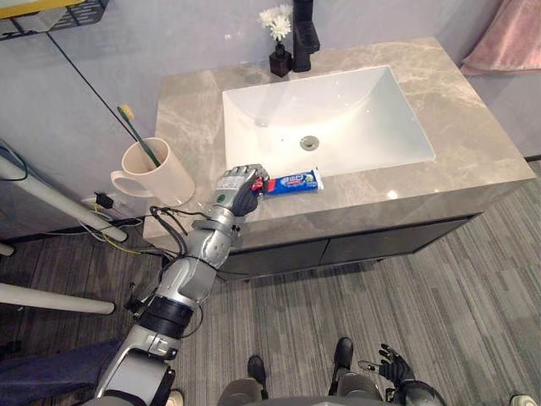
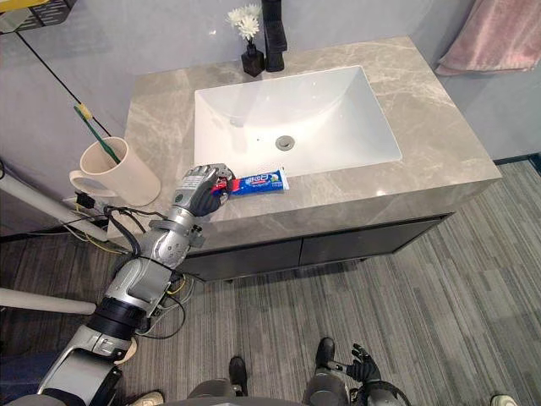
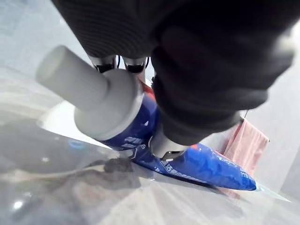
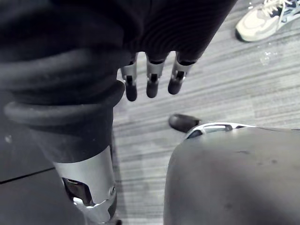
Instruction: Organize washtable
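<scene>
Grey-veined marble forms the countertop (image 1: 473, 144) of a washstand set against a pale grey wall (image 1: 127, 51), with dark cabinet fronts (image 1: 355, 245) below it and a grey striped floor (image 1: 423, 296) in front. A white rectangular basin (image 1: 355, 101) is sunk into the middle of the counter, with a round drain (image 1: 309, 143) near its front. Behind the basin stand a black faucet (image 1: 304, 34) and, just beside it, a small dark vase (image 1: 280, 61) of white flowers (image 1: 276, 21). A pink towel (image 1: 507, 38) hangs past the counter's far right corner. At the counter's left edge stands a beige mug (image 1: 161, 173) with a green-handled toothbrush (image 1: 139, 135) leaning in it.

The toothpaste tube (image 1: 296, 181), blue and red with a white cap, lies flat on the front strip of the counter, between the basin and the front edge, with its cap end toward the mug. The left hand (image 1: 238, 188) rests on that cap end, its fingers (image 3: 164, 145) curled down over the tube and gripping it; in the left wrist view the blue body of the tube runs out past the fingertips and lies on the marble.

The right hand (image 1: 394, 366) hangs low beside the robot, well apart from the counter, its fingers (image 4: 151, 86) loosely straight and holding nothing. A pale shoe (image 4: 262, 18) shows on the floor beyond it.
</scene>
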Motion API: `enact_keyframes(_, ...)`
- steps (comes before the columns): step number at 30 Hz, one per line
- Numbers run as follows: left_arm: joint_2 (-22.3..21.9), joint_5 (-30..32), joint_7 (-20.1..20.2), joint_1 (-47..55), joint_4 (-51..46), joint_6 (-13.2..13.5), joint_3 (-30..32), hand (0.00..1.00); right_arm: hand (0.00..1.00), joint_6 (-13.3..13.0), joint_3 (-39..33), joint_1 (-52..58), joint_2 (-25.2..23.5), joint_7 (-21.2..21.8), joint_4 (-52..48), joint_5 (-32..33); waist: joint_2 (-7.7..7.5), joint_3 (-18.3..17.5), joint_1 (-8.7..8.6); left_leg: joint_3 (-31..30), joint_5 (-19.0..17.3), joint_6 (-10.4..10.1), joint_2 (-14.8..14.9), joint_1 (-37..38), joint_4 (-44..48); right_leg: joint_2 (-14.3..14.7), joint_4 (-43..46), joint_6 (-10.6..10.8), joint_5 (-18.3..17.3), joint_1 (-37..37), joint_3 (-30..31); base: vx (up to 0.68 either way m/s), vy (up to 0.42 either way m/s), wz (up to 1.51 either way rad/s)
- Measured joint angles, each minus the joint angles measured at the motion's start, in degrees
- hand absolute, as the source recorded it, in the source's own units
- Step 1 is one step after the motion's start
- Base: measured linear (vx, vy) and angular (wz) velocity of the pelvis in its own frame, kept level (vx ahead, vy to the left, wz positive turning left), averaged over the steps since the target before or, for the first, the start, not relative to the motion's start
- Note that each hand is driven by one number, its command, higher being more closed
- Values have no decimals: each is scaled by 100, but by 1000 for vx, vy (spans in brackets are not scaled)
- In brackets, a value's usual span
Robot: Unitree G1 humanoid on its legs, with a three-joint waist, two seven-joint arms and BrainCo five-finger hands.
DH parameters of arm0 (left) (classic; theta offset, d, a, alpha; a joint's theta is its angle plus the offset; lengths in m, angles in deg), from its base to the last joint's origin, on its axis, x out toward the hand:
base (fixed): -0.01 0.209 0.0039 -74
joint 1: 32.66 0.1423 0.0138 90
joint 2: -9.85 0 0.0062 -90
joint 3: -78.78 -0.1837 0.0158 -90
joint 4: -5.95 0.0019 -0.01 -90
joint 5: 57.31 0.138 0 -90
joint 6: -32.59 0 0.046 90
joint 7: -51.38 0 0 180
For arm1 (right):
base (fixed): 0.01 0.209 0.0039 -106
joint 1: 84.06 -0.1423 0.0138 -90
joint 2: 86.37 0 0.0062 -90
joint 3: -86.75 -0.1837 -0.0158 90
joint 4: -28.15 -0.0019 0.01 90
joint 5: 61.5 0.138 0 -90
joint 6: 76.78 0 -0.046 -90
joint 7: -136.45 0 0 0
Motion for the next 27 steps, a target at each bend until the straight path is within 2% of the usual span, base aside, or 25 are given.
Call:
enact_keyframes(5, -298, -111, 14, 498, -564, -53, 35, 100, 0, -52, -193, 196, -174, -102, -1200, 168, 1, -1, 21, 111, -1, 1, 8, 95, 3, 7, 2, 0, 0, 45, 76, -11, -12, -8)
enact_keyframes(9, -563, -168, 2, 736, -1390, -46, 50, 100, 0, -88, -544, 337, -272, -328, -2461, 292, 2, -2, 28, 180, -12, -7, 27, 297, -21, 24, 2, 0, -1, 218, 106, -27, -9, -5)
enact_keyframes(13, -834, -382, -45, 919, -2281, 169, 163, 100, 0, -119, -1040, 459, -491, -578, -4064, 357, 7, -18, 130, 390, -101, -57, 113, 487, -11, 106, 1, -1, -1, 347, 271, -64, -20, -21)
enact_keyframes(16, -968, -402, -151, 1090, -2606, 301, 175, 100, 0, -238, -1349, 520, -567, -800, -5167, 354, 2, -49, 126, 433, -104, -65, 152, 549, -18, 143, 1, -6, -7, 389, 283, -26, -20, -9)
enact_keyframes(20, -1051, -436, -155, 1201, -2739, 414, 101, 100, 0, -566, -1531, 343, -642, -1149, -6788, 351, 0, -209, 131, 456, -102, -72, 180, 585, -19, 172, 1, -6, -6, 398, 296, 5, -15, -4)
enact_keyframes(22, -1086, -442, -221, 1200, -2747, 477, -34, 100, 0, -834, -1357, 145, -651, -1187, -7273, 657, -11, -295, 142, 453, -105, -76, 182, 639, -19, 173, 2, -6, -6, 423, 300, 0, 0, 0)
enact_keyframes(24, -1107, -528, -293, 1184, -2757, 602, -327, 100, 0, -1171, -851, -154, -659, -1169, -7723, 1076, -28, -382, 155, 438, -106, -75, 180, 652, -18, 156, 2, -6, -6, 482, 282, -35, -2, 4)
enact_keyframes(27, -1142, -550, -378, 1133, -2756, 760, -807, 100, 0, -1496, -127, -356, -707, -1032, -7892, 1689, -71, -518, 207, 406, -106, -74, 167, 644, -12, 137, 2, -5, -5, 496, 260, -38, 1, 6)
